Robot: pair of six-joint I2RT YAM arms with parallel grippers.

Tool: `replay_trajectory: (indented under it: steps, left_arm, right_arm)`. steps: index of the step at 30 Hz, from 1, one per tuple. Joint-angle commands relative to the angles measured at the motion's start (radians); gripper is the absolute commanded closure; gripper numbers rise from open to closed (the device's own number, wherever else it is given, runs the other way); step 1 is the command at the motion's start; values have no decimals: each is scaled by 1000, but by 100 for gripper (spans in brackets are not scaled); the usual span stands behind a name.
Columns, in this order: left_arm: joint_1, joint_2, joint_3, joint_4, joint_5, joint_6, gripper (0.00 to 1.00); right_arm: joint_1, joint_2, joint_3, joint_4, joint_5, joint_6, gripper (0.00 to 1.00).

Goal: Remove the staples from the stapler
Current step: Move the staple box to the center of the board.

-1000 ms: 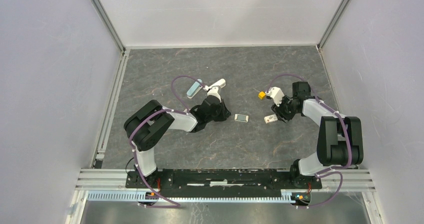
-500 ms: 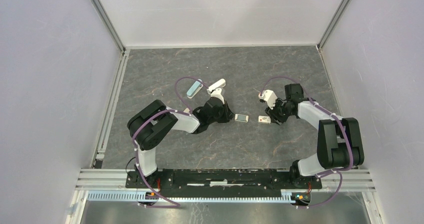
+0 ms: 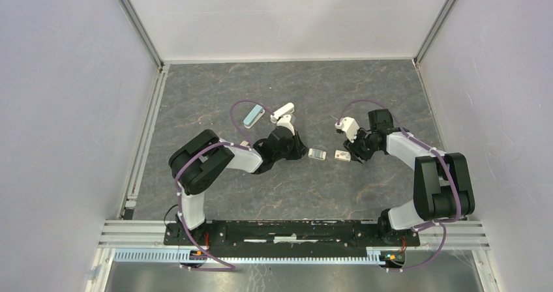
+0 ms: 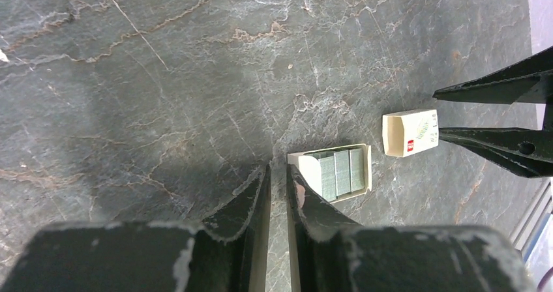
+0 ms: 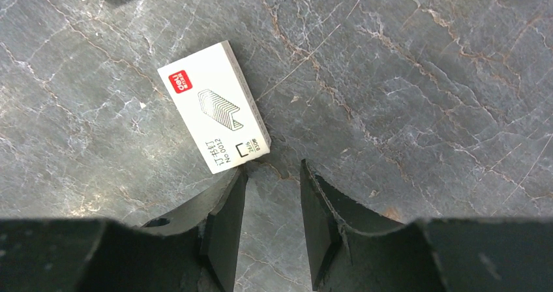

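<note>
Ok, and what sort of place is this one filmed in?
Most likely a lab robot cell: plain panel walls on aluminium framing, a slate-look tabletop, and the left arm and right arm mounted on a rail at its near edge.

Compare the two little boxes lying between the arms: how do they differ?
The left box is an open tray showing grey staple strips; the right box shows only white card with a red logo. The left box lies beside the left tool, the right box by the right tool. Both are small, rectangular, lying flat.
</note>
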Motion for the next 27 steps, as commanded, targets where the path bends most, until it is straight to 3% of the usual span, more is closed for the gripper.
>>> replay_trajectory:
  steps: [1, 27]
  left_arm:
    - [-8, 27, 19, -21, 14, -26, 78]
    - [-26, 32, -4, 27, -16, -90, 78]
  right_arm:
    - [13, 31, 28, 4, -2, 2, 57]
    - [65, 68, 83, -13, -24, -30, 61]
